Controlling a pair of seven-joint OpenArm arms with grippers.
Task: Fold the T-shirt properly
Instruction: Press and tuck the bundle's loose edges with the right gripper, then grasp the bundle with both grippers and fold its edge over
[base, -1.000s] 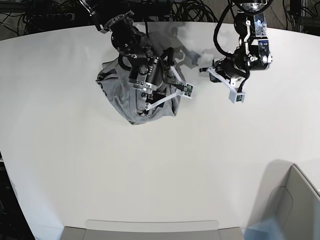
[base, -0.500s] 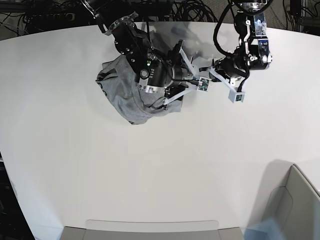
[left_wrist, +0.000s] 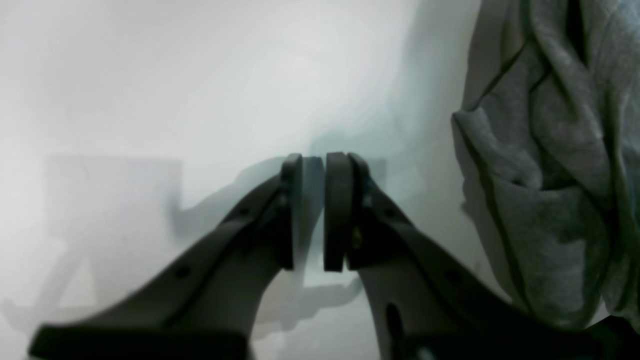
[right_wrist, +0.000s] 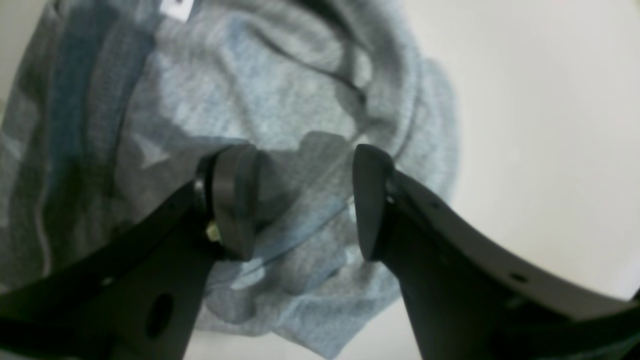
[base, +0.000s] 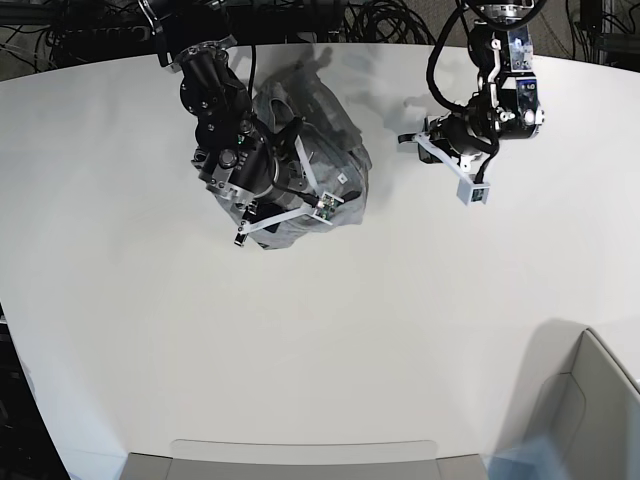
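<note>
The heather-grey T-shirt (base: 320, 140) lies in a crumpled heap at the back left of the white table (base: 330, 330). My right gripper (base: 272, 208) hangs open just above the heap's front; in the right wrist view its jaws (right_wrist: 305, 200) stand apart over bunched cloth (right_wrist: 300, 100) and hold nothing. A small white tag (right_wrist: 177, 7) shows at that view's top edge. My left gripper (base: 410, 138) hovers over bare table to the right of the shirt. In the left wrist view it (left_wrist: 313, 210) is shut with nothing between the pads, and the shirt's folds (left_wrist: 550, 150) lie to its right.
A grey bin (base: 590, 400) stands at the front right corner. A grey tray edge (base: 300, 452) runs along the front. Black cables (base: 380, 20) lie behind the table's back edge.
My right arm has swung back from the right and now sits over the heap's front left. The shirt has stayed where it was. The left arm has barely moved.
</note>
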